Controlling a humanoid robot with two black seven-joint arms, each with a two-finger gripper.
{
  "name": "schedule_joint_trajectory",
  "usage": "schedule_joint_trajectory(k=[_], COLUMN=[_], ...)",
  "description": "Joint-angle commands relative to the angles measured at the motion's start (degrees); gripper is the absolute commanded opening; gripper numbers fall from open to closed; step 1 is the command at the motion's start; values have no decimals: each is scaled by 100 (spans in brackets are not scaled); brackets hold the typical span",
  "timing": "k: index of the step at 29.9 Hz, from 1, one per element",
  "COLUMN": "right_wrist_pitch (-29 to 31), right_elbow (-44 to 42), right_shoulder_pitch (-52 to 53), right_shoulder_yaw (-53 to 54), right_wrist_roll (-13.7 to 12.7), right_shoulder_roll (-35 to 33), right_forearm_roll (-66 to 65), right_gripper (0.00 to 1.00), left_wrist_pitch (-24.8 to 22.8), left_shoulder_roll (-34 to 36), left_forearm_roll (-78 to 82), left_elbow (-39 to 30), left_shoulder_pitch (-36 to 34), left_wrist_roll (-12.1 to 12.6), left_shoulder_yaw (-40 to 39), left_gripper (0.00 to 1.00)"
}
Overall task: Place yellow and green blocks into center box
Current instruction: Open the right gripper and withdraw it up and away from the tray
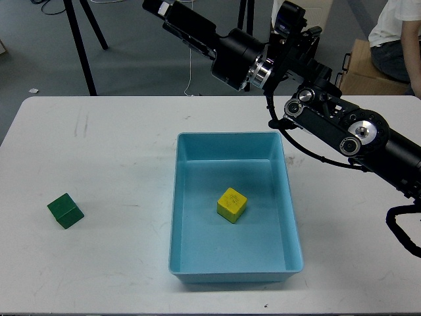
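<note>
The yellow block (232,205) lies inside the blue center box (181,197), a little above its middle. The green block (65,211) sits on the white table (112,151) at the left, well apart from the box. My right arm comes in from the right and reaches up and to the left. Its gripper (163,8) is high at the top edge, far above the table, with fingers apart and nothing in it. My left gripper is out of view.
Black tripod legs (82,46) stand on the floor behind the table. A seated person (395,33) and a cardboard box (358,69) are at the back right. My right arm's thick links (348,135) hang over the table's right rear.
</note>
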Motion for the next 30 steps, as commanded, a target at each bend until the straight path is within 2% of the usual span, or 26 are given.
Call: schedule_joint_trajectory(k=[1, 4, 7, 12, 15, 23, 28, 30], right_wrist_pitch=[-27, -44, -106, -141, -141, -150, -159, -194], right_elbow=[118, 180, 197, 206, 206, 584, 794, 900], right_shoulder_pitch=[-126, -179, -267, -319, -363, -785, -1075, -1171], right_shoulder_yaw=[40, 40, 49, 66, 172, 471, 646, 743], right_wrist_roll=[0, 0, 0, 0, 0, 0, 0, 0], right_shoulder_roll=[-114, -149, -149, -149, -149, -184, -351, -438], right_forearm_roll=[13, 13, 13, 13, 13, 13, 4, 4], right_gripper=[98, 98, 98, 98, 98, 98, 98, 98], left_wrist_pitch=[0, 0, 277, 295, 479, 1814, 2736, 2922], left_shoulder_roll=[-11, -11, -11, -3, -3, -20, 15, 67], left_forearm_roll=[539, 926, 1470, 2876, 3474, 5029, 5979, 6488], left_elbow=[208, 208, 208, 200, 200, -11, -923, -1345], left_shoulder_pitch=[-184, -228, -290, -447, -553, -641, -597, -597], left_wrist_roll=[0, 0, 0, 0, 0, 0, 0, 0], left_shoulder_yaw=[0, 0, 9, 61, 61, 105, 140, 237], left_gripper=[100, 100, 100, 100, 100, 100, 100, 100])
